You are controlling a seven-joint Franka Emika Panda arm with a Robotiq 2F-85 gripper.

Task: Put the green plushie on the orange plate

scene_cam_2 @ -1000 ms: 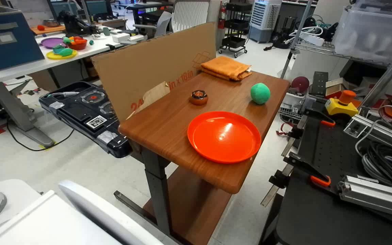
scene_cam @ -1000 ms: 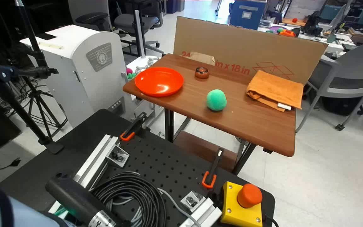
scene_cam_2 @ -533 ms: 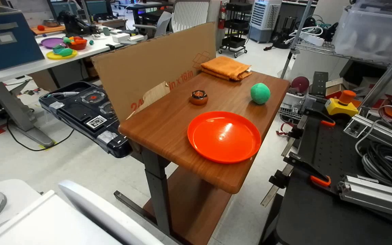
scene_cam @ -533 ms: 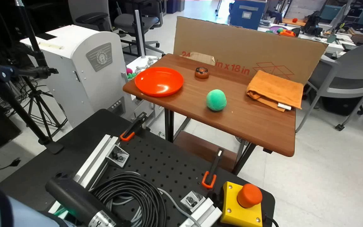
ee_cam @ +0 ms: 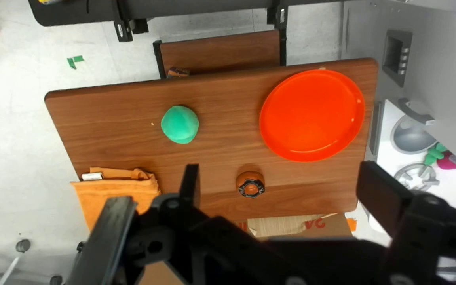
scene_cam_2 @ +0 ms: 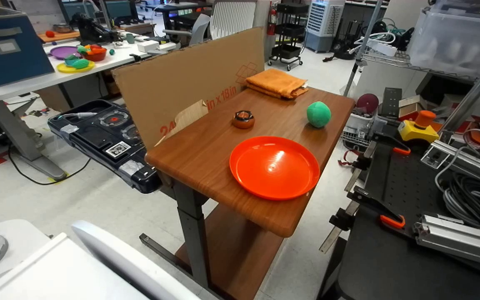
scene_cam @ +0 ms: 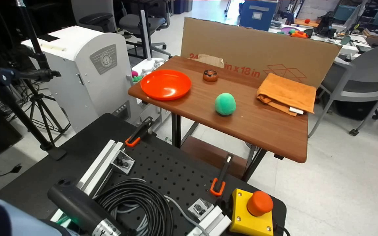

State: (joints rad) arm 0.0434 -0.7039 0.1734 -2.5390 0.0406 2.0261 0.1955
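The gripper (ee_cam: pixel 279 188) hangs over the bench (ee_cam: pixel 220 154), jaws spread wide — the green plushie (ee_cam: pixel 179 124) sits near the long edge facing the black table (ee_cam: pixel 204 10), apart from the orange plate (ee_cam: pixel 312 116) at that edge's corner. Nearer the opposite edge are a brown knob-like thing (ee_cam: pixel 250 184) and, at the diagonal corner, an orange cloth (ee_cam: pixel 113 189); behind stands cardboard (scene_cam: pixel 261 49) — printed "in x 18 in" in red.

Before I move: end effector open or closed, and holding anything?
End effector: open, fingers wide apart, holding nothing; the round teal-green plush ball rests on the brown wood-grain table.
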